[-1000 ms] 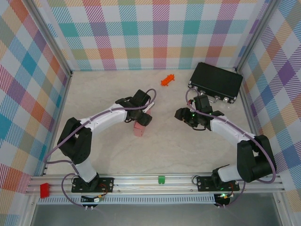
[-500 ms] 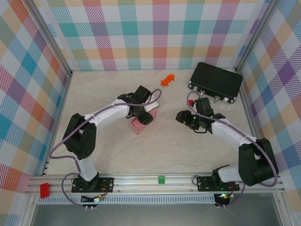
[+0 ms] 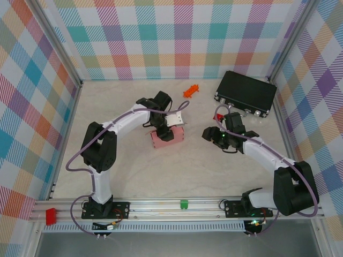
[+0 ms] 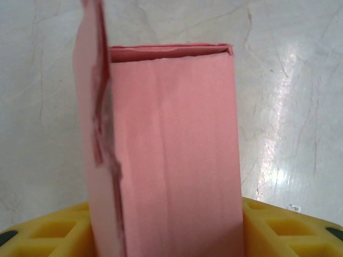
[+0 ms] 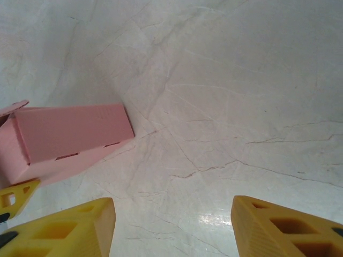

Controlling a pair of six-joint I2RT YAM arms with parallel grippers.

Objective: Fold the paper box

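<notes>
Left gripper (image 3: 163,134) is clamping the paper box (image 4: 171,150) across its width, mid-table (image 3: 118,166) — right gripper (image 5: 171,214), at the box's three o'clock, is hanging part open, empty. An end flap (image 4: 92,64) is sticking out loose; best steadying the body and pressing that flap in squarely — no crushing.

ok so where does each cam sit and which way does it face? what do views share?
Top external: above and behind the bases, facing down on the table; both arms show, paper box mid-table.
Left wrist: on the left arm, facing along the left fingers at the paper box between them.
Right wrist: on the right arm, facing down at the table past the open right fingers.
Shared: all three see the paper box.
</notes>
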